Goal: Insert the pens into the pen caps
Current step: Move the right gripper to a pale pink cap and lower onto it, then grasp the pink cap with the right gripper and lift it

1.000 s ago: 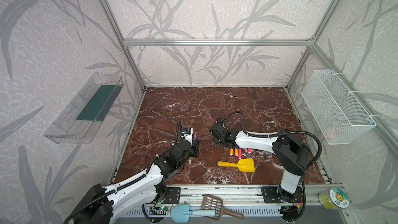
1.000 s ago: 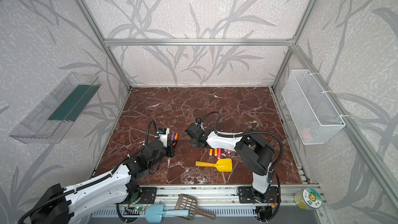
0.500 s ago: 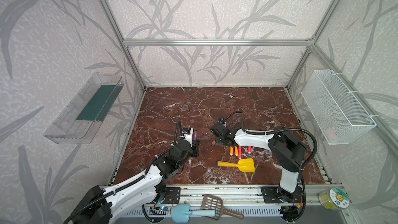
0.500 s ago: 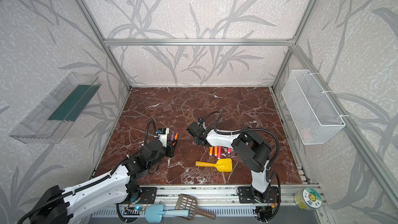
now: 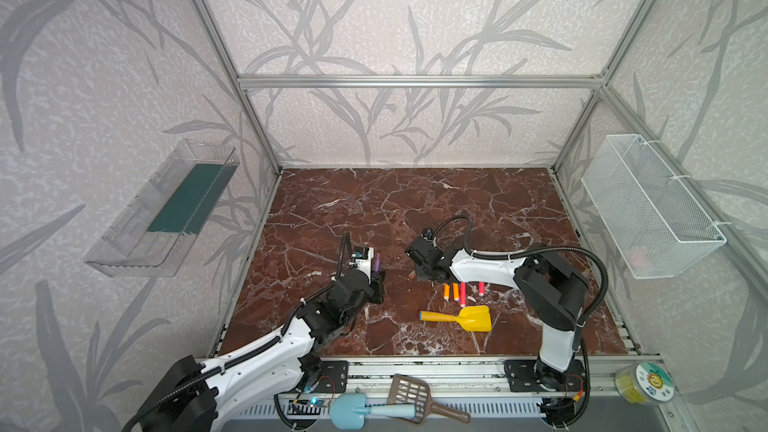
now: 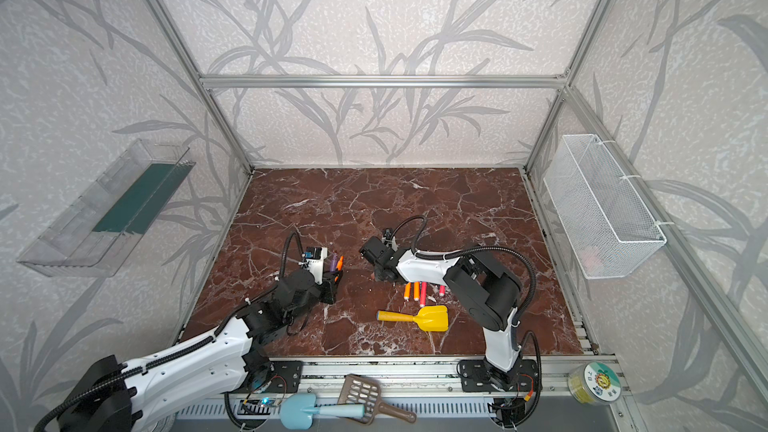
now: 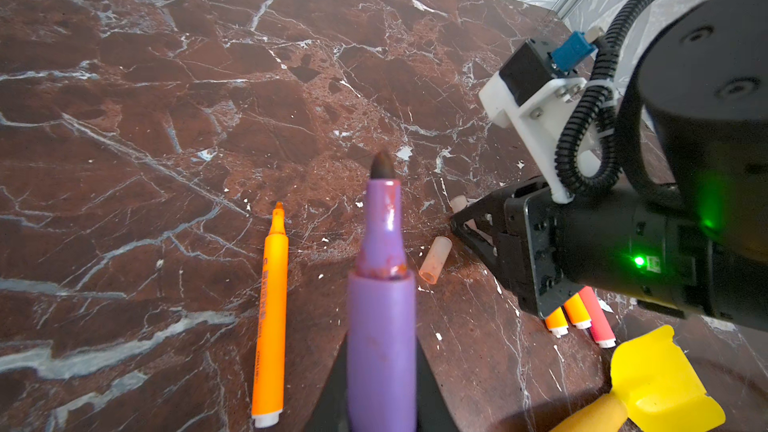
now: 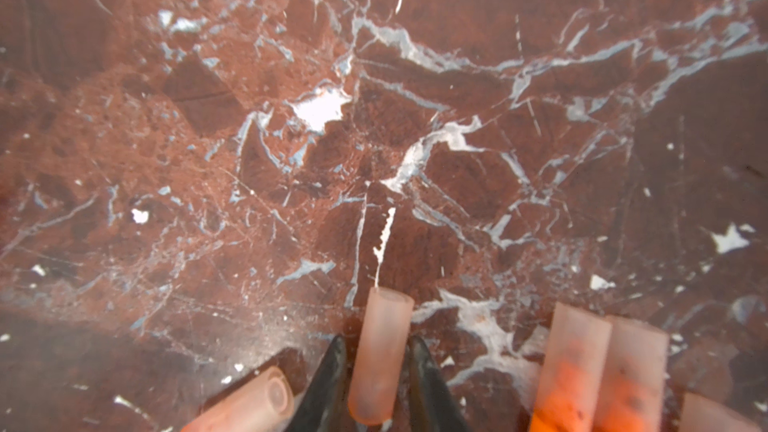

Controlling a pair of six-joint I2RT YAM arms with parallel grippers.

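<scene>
My left gripper (image 7: 382, 367) is shut on a purple pen (image 7: 381, 284), whose dark tip points toward the back of the table. An uncapped orange pen (image 7: 272, 313) lies on the marble beside it. In both top views the left gripper (image 5: 376, 274) stands left of centre. My right gripper (image 8: 376, 340) is low on the table with both fingers (image 8: 328, 380) still open around a pinkish pen cap (image 8: 380, 351) lying between them. Another loose pen cap (image 8: 249, 403) lies beside it. Capped orange and red pens (image 5: 457, 290) lie in a row under the right arm.
A yellow toy shovel (image 5: 461, 317) lies in front of the row of pens. A blue scoop (image 5: 353, 409) and a brown slotted scoop (image 5: 415, 396) rest on the front rail. A wire basket (image 5: 648, 209) and a clear tray (image 5: 166, 209) hang on the side walls.
The right gripper's jaws have narrowed around the pen cap and its head has shifted slightly right. The left arm and purple pen have not moved.
</scene>
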